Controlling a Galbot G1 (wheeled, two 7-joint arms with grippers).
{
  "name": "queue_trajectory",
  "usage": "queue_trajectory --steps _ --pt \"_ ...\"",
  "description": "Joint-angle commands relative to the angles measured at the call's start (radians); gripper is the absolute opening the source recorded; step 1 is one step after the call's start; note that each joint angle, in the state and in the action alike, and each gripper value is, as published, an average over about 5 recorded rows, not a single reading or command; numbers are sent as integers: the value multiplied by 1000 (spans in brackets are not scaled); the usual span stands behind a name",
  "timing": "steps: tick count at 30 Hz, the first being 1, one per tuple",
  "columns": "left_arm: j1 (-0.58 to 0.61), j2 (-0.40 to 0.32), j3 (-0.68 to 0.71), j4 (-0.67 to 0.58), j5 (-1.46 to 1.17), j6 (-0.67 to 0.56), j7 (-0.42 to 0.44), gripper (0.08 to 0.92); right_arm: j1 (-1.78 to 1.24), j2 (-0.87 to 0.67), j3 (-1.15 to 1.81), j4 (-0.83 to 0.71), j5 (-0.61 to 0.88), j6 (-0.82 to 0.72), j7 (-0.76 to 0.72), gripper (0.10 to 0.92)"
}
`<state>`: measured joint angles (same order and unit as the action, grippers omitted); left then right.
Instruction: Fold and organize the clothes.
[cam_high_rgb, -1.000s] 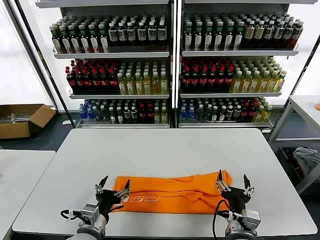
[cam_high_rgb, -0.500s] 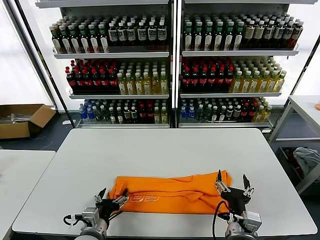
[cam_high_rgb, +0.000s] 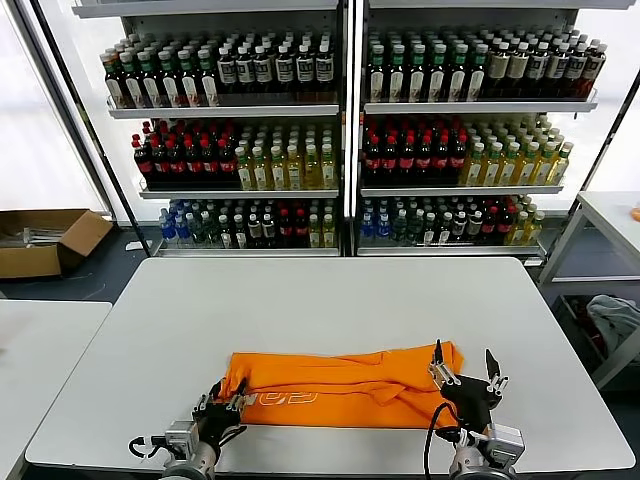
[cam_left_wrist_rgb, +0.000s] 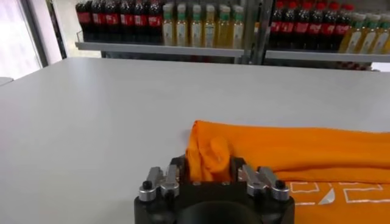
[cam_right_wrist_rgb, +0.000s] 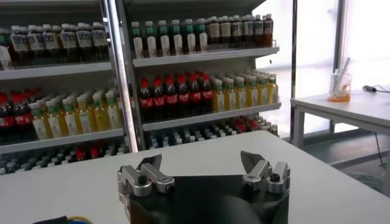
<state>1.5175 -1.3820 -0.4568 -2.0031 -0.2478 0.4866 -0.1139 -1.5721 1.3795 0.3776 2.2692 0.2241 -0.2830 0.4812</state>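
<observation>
The orange T-shirt (cam_high_rgb: 345, 385) lay in a long, partly folded strip along the near edge of the white table (cam_high_rgb: 330, 300), its white lettering facing up near the left end. The left gripper (cam_high_rgb: 222, 398) sat low at that end, its fingers pinching a bunched corner of the fabric. The right gripper (cam_high_rgb: 467, 375) hovered at the shirt's opposite end, spread wide and empty, raised clear of the cloth. The step appeared to be gripping only the left end; next, the left gripper would probably need to close fully and drag the shirt to the left.
</observation>
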Motion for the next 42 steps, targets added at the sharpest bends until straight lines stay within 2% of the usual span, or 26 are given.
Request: queue_trajectory --steps 1,8,12,19,23,27,37,42 --pt "0 0 -14 3 7 -12 0 391 3 1 -1 -1 1 -1 2 823" --pt "-10 53 -132 -46 3 -51 11 192 14 -10 11 -7 9 -6 6 823" --pt "-27 142 -294 -67 -25 -69 16 114 24 -14 13 -10 12 -9 7 823" --pt "-72 361 -567 -14 -142 -49 7 109 41 -12 10 -15 17 -17 7 823" --pt "-60 412 -600 -10 -145 -51 14 109 42 -9 8 -20 18 -17 8 823" --pt "-46 385 -544 -51 -108 -59 21 109 32 -3 7 -23 17 -13 11 823" --pt "-9 157 -160 -177 29 -78 51 109 5 10 23 -22 11 -7 17 823" --pt "-1 98 -10 -227 88 -65 57 109 -1 23 24 -24 9 -8 16 823"
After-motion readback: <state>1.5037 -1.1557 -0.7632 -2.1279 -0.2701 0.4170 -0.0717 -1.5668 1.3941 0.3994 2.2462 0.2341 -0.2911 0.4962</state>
